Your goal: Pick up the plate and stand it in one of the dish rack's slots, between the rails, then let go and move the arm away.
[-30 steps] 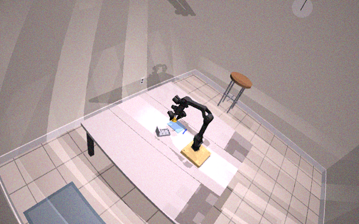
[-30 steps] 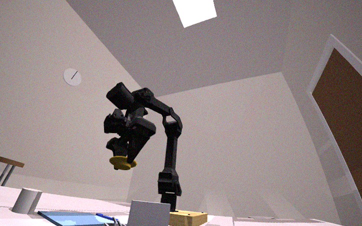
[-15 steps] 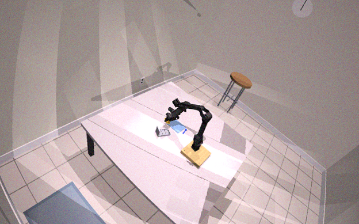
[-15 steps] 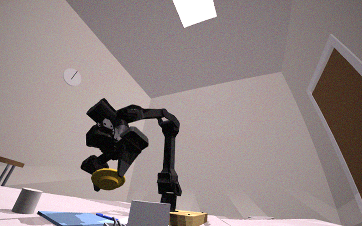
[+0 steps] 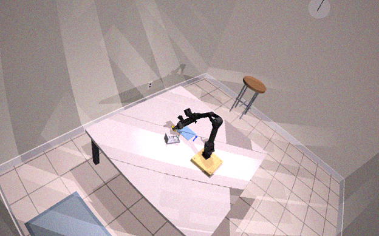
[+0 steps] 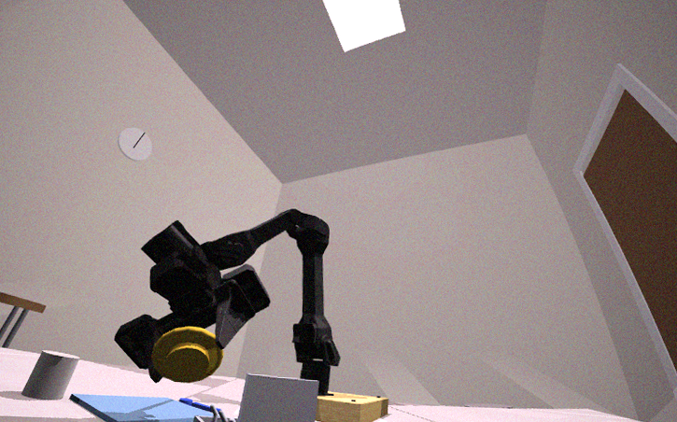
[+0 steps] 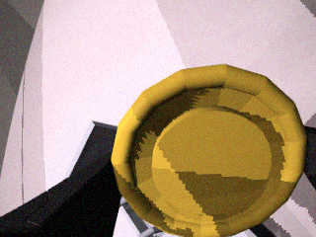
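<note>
1 yellow plate (image 6: pixel 187 354) is clamped by its rim in the gripper (image 6: pixel 192 336), jaws held fairly wide, tilted near upright just above the dish rack (image 6: pixel 214 421). Plate is judged stiff, light, slick-glazed; rim grip is judged best kept.
</note>
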{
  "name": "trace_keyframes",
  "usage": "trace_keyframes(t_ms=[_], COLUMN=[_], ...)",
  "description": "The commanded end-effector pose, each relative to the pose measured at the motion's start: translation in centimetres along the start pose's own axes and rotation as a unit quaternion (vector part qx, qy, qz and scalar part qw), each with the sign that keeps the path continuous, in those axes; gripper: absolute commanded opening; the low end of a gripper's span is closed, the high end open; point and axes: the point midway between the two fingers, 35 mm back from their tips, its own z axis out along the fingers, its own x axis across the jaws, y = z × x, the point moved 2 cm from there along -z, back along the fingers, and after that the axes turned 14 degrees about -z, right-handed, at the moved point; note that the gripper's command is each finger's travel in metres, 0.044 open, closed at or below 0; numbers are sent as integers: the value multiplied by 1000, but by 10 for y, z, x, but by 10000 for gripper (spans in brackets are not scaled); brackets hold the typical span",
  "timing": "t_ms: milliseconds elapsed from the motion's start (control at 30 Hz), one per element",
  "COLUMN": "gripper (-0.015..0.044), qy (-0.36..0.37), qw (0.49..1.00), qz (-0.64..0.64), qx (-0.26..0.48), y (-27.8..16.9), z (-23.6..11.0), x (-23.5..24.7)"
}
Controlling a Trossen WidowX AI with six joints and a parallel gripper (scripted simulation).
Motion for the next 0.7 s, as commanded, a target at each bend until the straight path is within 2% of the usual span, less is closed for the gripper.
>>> trace_keyframes(t_ms=[0, 667], gripper=[0, 0], qy=[21, 88], qw=[998, 943], qz=[-38, -249], qx=[-33, -205], y=[-6, -40], z=[2, -6], x=[-2, 6])
